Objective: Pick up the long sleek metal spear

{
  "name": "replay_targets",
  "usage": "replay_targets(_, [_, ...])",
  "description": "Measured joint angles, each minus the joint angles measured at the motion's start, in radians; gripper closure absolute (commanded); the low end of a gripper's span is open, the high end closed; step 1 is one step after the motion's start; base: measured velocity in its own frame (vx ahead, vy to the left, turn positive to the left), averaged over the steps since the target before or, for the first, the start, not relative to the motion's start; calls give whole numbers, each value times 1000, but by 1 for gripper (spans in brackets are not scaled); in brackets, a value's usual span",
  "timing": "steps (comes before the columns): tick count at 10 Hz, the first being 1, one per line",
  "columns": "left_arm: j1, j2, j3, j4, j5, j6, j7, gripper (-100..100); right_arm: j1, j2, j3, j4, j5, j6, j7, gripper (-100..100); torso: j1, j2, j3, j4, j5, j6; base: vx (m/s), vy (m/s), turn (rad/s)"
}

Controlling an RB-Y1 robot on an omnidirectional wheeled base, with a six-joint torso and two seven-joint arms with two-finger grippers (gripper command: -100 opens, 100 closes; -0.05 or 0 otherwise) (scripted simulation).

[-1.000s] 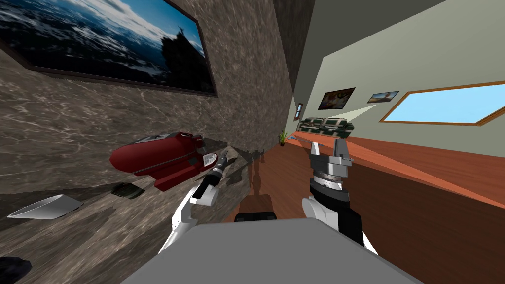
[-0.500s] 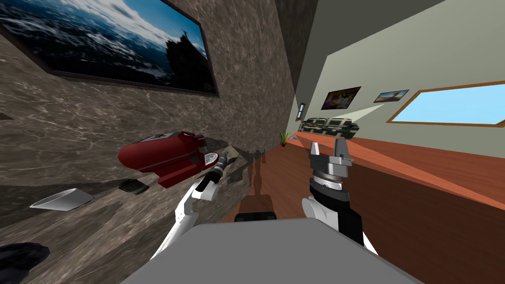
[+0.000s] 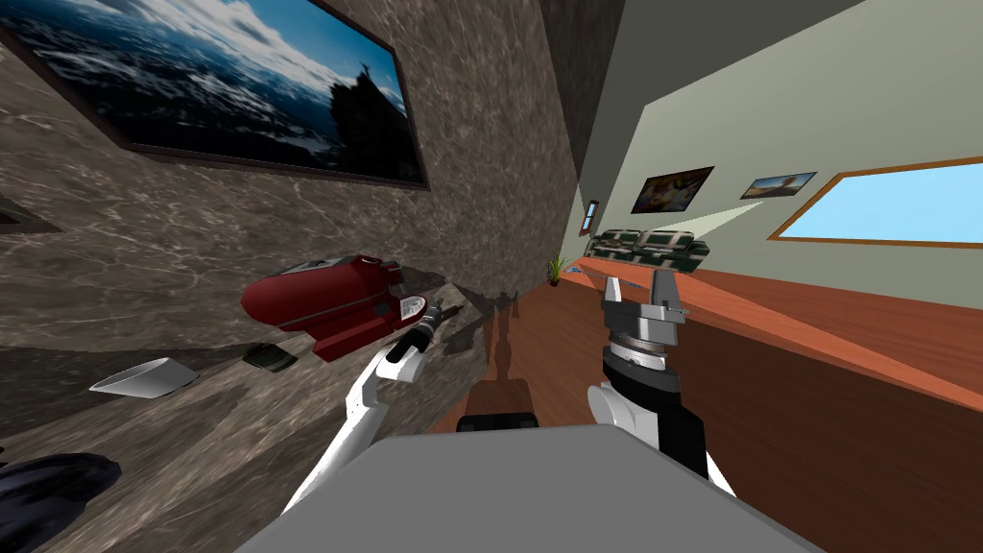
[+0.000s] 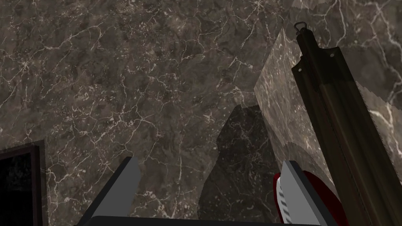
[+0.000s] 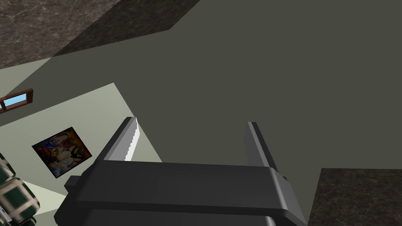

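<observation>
Just past the left gripper (image 4: 209,161), fingers spread wide with nothing between them: the spear (image 4: 337,117). Looks long and sleek, dark bronze-brown rather than bright, flat-sided, with two pale rivets and a small ring at its far end. Runs slantwise beside one finger (image 4: 292,188), outside the gap, across a marble block (image 4: 278,102) and the marble wall (image 4: 117,78). Cannot tell whether touching the block. Sits right by a glossy red body (image 3: 322,302) on the marble ledge (image 3: 192,451). Holds the right gripper (image 3: 638,280) raised above the wood floor (image 3: 816,403), fingers likewise apart and empty.
</observation>
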Motion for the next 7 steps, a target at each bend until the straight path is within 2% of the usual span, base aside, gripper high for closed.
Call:
replay_targets(4, [-34,10,9,33,5,105,17,-100,0,0,0,0,0,0,0,0,1,0,0,0,0,0,4,-20,43])
replay_targets(6, [-66,20,18,70,12,153,30,-100,0,0,0,0,0,0,0,0,1,0,0,0,0,0,7,-18,15])
replay_targets(7, [-69,21,19,68,13,175,33,-100,0,0,0,0,0,0,0,0,1,0,0,0,0,0,11,-25,60])
